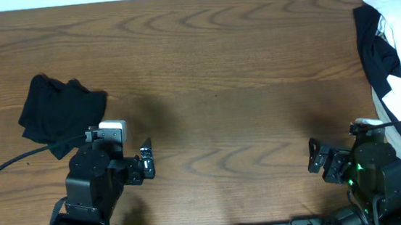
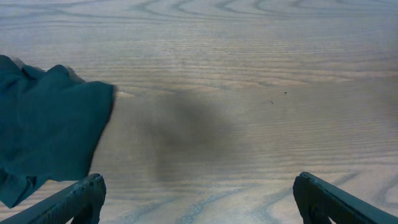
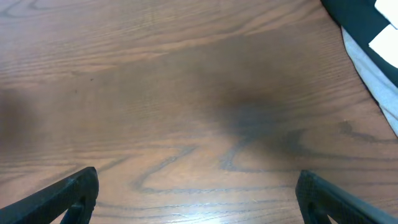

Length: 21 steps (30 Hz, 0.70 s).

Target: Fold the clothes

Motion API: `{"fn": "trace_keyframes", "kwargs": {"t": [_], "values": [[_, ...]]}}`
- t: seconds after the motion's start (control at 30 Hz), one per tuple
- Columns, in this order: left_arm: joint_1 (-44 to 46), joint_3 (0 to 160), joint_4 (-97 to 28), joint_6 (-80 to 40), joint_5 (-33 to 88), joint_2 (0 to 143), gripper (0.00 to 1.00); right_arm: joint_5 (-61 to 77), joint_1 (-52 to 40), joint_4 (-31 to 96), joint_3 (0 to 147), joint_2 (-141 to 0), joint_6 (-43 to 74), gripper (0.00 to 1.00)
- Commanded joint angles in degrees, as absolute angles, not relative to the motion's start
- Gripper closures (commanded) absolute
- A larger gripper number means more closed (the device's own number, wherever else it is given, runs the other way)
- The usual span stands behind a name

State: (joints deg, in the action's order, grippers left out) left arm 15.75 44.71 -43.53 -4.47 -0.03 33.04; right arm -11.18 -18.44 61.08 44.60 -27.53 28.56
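Black shirt (image 1: 62, 114): folded, at left; judged done.
Black-and-white pile (image 1: 392, 37): unfolded, at right; remaining.
Left gripper (image 1: 147, 159): fingers spread, empty.
Right gripper (image 1: 313, 156): fingers spread, empty.

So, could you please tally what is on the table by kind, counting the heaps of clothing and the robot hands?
Black cloth bundle, on the left: 1
Black-and-white clothes pile, at the right edge: 1 (the garments within it cannot be counted)
Robot hands: 2, the left hand and the right hand, both open and empty
Total: 4
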Motion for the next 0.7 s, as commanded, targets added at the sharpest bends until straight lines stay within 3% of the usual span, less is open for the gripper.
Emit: {"fn": "trace_keyframes", "kwargs": {"t": [0.0,0.33,0.67], "values": [[15.5,44.8,-43.7,-5.0,-0.7,32.9,0.02,-11.7,-17.3,61.9,44.2,-26.2,29.5,0.01],[15.5,44.8,-43.7,-5.0,-0.7,32.9,0.02,-12.2,-12.7,61.0,38.7,-10.7,28.1,0.01],[15.5,44.8,-43.7,-5.0,-0.7,32.9,0.02,-11.1,-9.1,38.9,24.5,-0.3,15.5,0.01]]}}
